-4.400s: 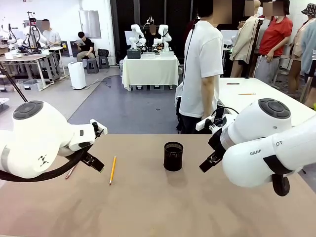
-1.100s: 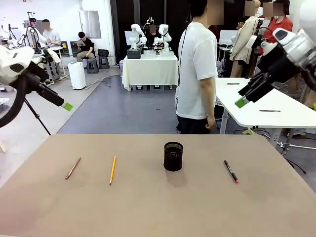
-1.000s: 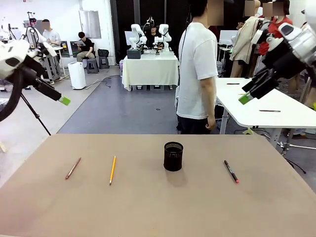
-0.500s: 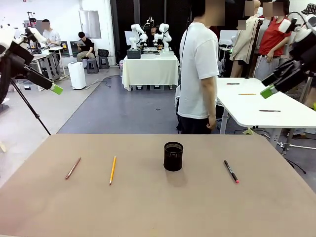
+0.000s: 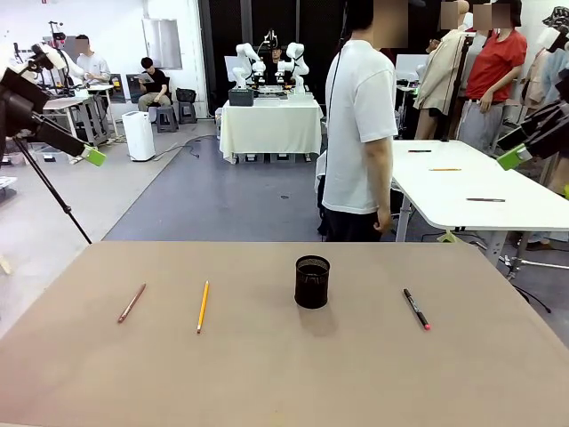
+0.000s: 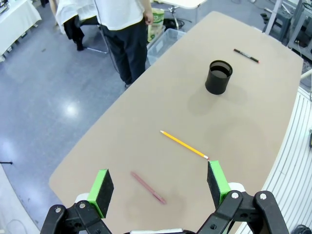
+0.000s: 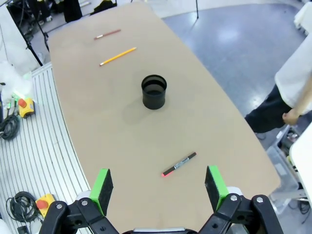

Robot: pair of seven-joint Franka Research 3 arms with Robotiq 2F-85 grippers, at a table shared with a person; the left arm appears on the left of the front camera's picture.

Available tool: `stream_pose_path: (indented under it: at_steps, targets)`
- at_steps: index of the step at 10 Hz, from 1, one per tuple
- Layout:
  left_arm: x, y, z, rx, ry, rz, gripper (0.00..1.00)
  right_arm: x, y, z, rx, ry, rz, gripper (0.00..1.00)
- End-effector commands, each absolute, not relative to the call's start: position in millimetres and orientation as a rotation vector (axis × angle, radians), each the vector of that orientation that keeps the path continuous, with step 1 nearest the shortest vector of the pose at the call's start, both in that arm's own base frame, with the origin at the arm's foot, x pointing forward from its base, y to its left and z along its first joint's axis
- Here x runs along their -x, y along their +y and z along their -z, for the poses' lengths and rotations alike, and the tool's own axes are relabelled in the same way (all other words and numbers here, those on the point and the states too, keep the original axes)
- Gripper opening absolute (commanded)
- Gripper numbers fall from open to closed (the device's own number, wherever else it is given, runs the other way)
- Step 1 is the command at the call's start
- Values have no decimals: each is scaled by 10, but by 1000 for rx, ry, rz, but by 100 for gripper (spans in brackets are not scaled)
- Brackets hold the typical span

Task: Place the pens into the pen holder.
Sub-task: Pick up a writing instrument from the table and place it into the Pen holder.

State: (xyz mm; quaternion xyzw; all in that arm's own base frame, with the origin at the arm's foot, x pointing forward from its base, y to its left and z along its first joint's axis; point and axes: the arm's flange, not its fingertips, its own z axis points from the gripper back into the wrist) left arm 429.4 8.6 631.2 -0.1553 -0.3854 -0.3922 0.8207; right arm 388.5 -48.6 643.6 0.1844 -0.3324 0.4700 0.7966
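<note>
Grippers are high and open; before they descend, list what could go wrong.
1. The yellow pencil, reddish pencil and black marker lie flat on the table: slim, they may roll or slip from a grip.
2. The pen holder stands free; a slanted pen or a nudge could tip it.
3. A person stands at the far edge, perhaps within an arm's sweep.

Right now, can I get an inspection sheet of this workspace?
Surface: plain brown tabletop.
Job's things: yellow-orange pencil, dark reddish pencil, black pink-tipped marker lying flat; black cylindrical mesh cup upright, no pen inside.
Clutter: nothing seen.
Grippers: left gripper and right gripper open, empty, high above the tabletop.
Cables: black cables on the floor.
Surroundings: person in white T-shirt at the far side.
</note>
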Motion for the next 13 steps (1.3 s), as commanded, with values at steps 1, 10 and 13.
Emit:
stream_pose_path:
  at_steps: [1,10,13]
  targets:
    - [-4332,92,-6335,345,-821,841,100,-3967,-497,-6436,-421,-726,-1040,100]
    - [-4294,86,-6312,331,-820,835,100,-3885,-486,-6436,-396,-714,-1010,100]
    - [-4298,84,-6302,332,-818,834,100,-3885,-486,-6436,-396,-714,-1010,100]
